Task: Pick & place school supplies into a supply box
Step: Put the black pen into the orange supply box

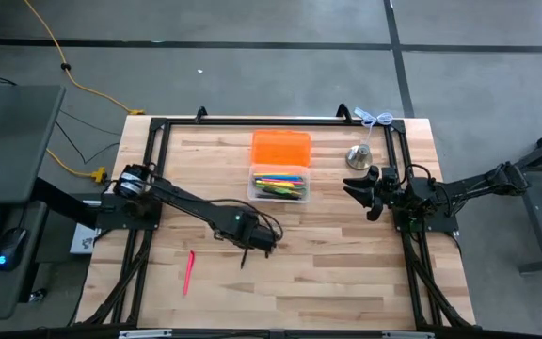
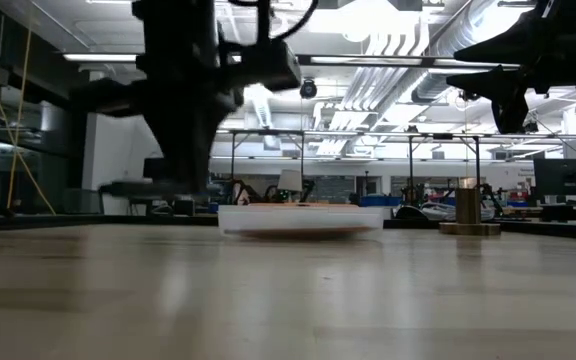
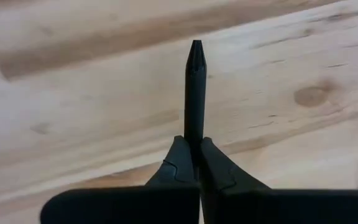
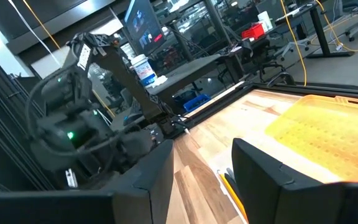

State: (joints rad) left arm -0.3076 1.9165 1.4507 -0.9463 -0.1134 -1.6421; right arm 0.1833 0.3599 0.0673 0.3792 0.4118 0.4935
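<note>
My left gripper (image 1: 255, 247) hangs over the table's near middle, pointing down, shut on a black pen (image 3: 195, 87). The pen (image 1: 245, 257) juts out toward the near edge. A pink pen (image 1: 188, 271) lies flat on the wood to its near left. The clear supply box (image 1: 278, 184) rests on the table at the far middle with several coloured pens and pencils inside. My right gripper (image 1: 370, 195) waits open at the right side, level, touching nothing. My left gripper pinches the black pen between its two fingertips (image 3: 180, 155), near one end of the barrel (image 3: 194, 134). The fingers come from above, pointing down, and lie in line with the pen. The pen's pointed end (image 3: 196, 51) sticks out free, and the pen hangs clear of the table.
A bright orange rectangular piece (image 1: 280, 148) lies just beyond the box. A metal cylinder on a round base stands at the far right, near my right gripper. A black frame (image 1: 158, 127) runs round the table's edges. Bare wood spans the near half.
</note>
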